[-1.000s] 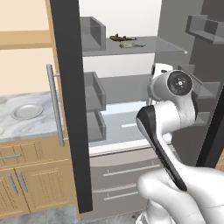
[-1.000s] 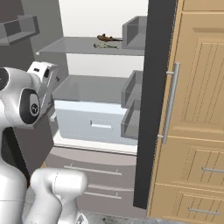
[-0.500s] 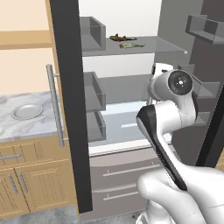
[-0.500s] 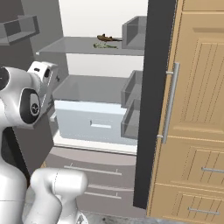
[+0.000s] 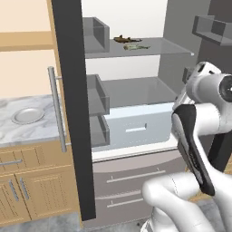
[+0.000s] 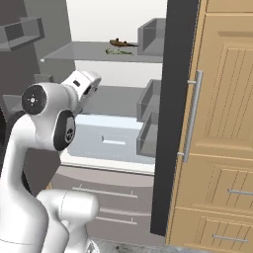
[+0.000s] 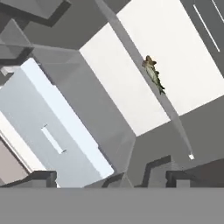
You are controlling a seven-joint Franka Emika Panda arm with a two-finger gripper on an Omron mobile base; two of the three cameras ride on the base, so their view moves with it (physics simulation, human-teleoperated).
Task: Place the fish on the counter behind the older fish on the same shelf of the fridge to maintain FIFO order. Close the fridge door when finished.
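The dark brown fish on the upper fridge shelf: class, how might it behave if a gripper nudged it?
The dark brown fish looks small and slender, so probably light and easily slid. It lies flat on the smooth grey shelf, so rolling seems unlikely. The paler older fish lies right in front, so a push might shift both.

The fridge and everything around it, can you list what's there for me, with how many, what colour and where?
fridge: one, grey with black door edges, both doors open
shelf: one, grey, upper fridge interior
fish: one, dark brown, on that shelf, at the back
older fish: one, pale olive-grey, same shelf, in front of the brown one
door bins: several, grey, on the inner doors
drawer: one, pale blue-white, below the lower shelf
counter: one, white-grey marble, left of the fridge
plate: one, grey, on the counter
cabinets: light wood, right of the fridge
gripper: one, dark tips, open, holding nothing
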